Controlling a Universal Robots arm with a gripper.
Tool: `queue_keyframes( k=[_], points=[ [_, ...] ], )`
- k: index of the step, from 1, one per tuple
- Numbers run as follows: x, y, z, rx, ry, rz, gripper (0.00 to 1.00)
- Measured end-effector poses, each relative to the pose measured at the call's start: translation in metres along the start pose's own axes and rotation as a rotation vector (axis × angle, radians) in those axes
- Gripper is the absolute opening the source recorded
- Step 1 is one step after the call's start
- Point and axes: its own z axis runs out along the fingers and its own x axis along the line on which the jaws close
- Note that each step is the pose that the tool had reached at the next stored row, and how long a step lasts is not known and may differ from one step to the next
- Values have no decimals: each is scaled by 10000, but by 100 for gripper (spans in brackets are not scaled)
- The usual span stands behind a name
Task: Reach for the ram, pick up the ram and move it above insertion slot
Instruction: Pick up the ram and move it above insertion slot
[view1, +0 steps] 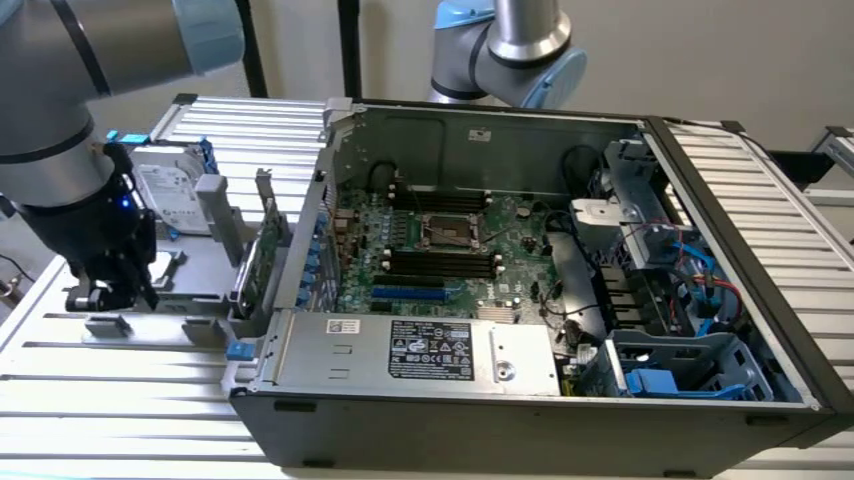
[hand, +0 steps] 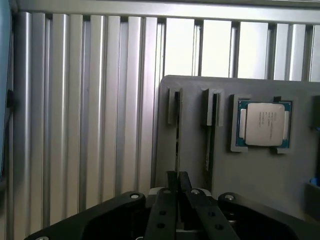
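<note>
I have the gripper (view1: 104, 292) low over the grey holder (view1: 187, 285), which sits on the slatted table (view1: 134, 400) at the exterior view's left, outside the open case (view1: 534, 430).

In the wrist view the two black fingers (hand: 167, 200) stand close together. The ram (hand: 177, 135) runs edge-on straight into the narrow gap between their tips. I read that as clamped on the ram's upper edge (the contact itself is only a thin dark line, so I go by how the tips sit either side of it). The ram is held upright above its groove in the holder, with its far end above the groove's end bracket.

Just beside it, in the neighbouring groove, a second stick (hand: 209, 145) with a greenish edge also stands edge-on. Further along the holder a CPU (hand: 264, 123) lies flat in its own recess, silver lid up.

In the exterior view a drive (view1: 171, 195) with a white label stands upright at the back of the holder, just beside the arm. A card (view1: 267, 245) stands upright between the holder and the case wall.

Inside the case the board (view1: 441, 240) lies flat. Its dark slots (view1: 441, 265) are well apart from the gripper. A second arm (view1: 514, 45) rises behind the case.
</note>
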Motion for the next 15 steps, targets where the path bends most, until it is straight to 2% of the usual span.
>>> queue_keyframes(
  k=[8,15],
  points=[
    [-1,-25,-363,1,-1,-1,13],
    [0,-141,-687,1,-3,-5,13]
  ],
)
